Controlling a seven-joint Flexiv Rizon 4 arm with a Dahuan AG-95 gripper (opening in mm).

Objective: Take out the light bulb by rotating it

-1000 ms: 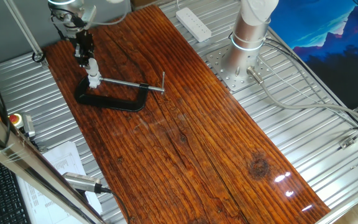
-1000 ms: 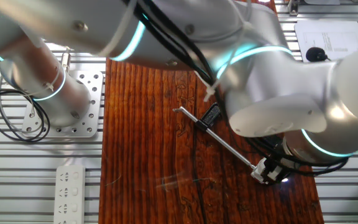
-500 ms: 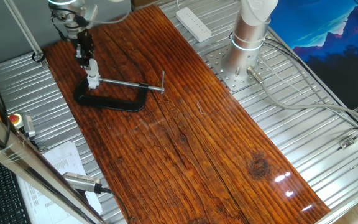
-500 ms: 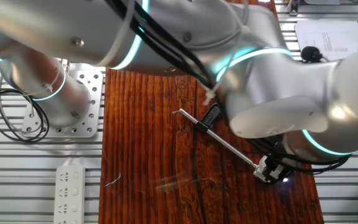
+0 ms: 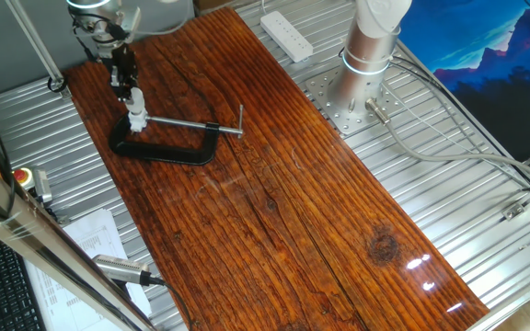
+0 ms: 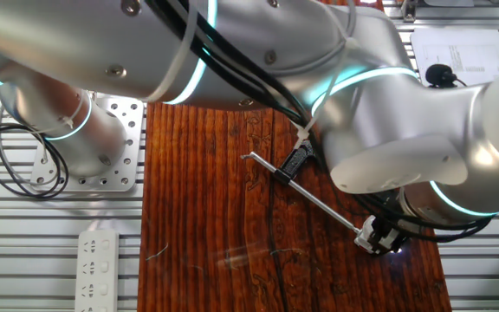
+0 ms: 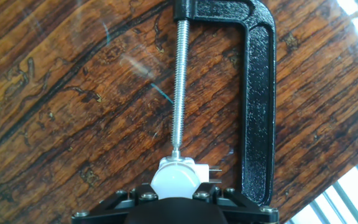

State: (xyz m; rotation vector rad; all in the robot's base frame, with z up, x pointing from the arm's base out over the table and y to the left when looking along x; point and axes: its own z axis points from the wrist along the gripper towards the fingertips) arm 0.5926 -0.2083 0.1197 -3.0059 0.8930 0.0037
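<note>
Gripper (image 5: 130,88) is hanging over the far left corner of the wooden table (image 5: 274,193), at about 10 o'clock from the board's middle, its black fingers pointing straight down. The light bulb (image 5: 137,103) is sitting upright just below them, white and small, at the left end of the black C-clamp (image 5: 164,147). The fingers are set around the bulb's top; grasp looks clenched on it, though contact itself is too small to confirm from this side. The clamp is lying flat, its steel screw rod (image 5: 191,123) running toward 3 o'clock from the bulb to a crossbar handle. In the other fixed view the arm is filling most of the frame; the gripper (image 6: 386,240) is showing at 4 o'clock, the bulb (image 6: 371,234) a pale patch at the rod's lower end. In the hand view the bulb (image 7: 175,181) is sitting at 6 o'clock, rounded top between the finger bases, the rod (image 7: 179,87) running up toward 12 o'clock, the clamp frame (image 7: 258,99) at 3 o'clock.
</note>
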